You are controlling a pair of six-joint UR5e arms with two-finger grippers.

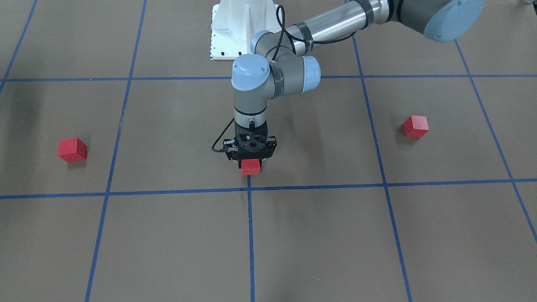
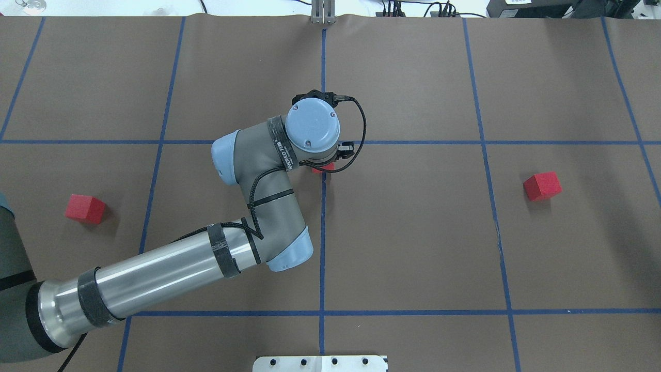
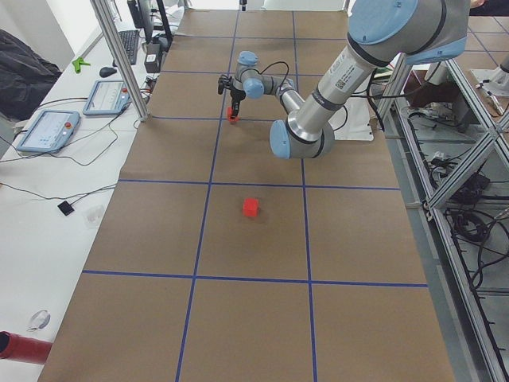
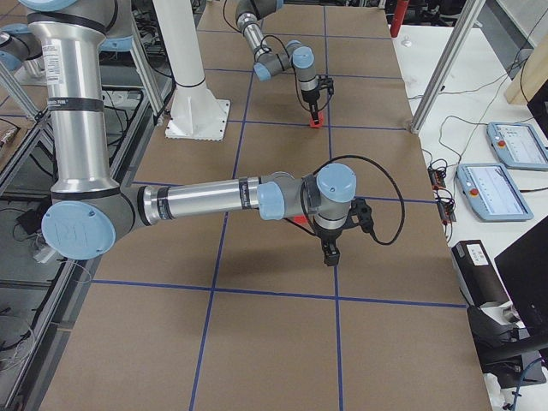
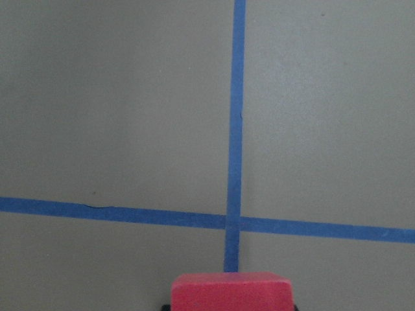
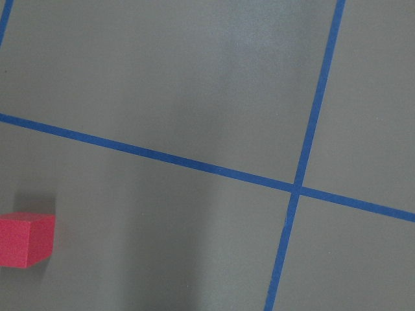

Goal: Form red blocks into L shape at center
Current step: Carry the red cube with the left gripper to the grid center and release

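My left gripper [image 1: 251, 162] is shut on one red block [image 1: 251, 167], held low just on the robot's side of the center [image 1: 249, 188] tape crossing. In the left wrist view that block [image 5: 230, 291] sits at the bottom edge with the crossing [image 5: 232, 222] just ahead. A second red block [image 2: 85, 208] lies in the left grid square. The third [image 2: 542, 186] lies on the right and also shows in the right wrist view [image 6: 26, 240]. My right gripper [image 4: 330, 255] hangs raised near that block; I cannot tell whether it is open or shut.
The white base plate [image 2: 320, 363] sits at the robot's edge of the brown surface. My left forearm [image 2: 170, 274] stretches over the left-centre squares. A metal post [image 3: 119, 56] and teach pendants [image 3: 48, 131] stand beyond the far edge.
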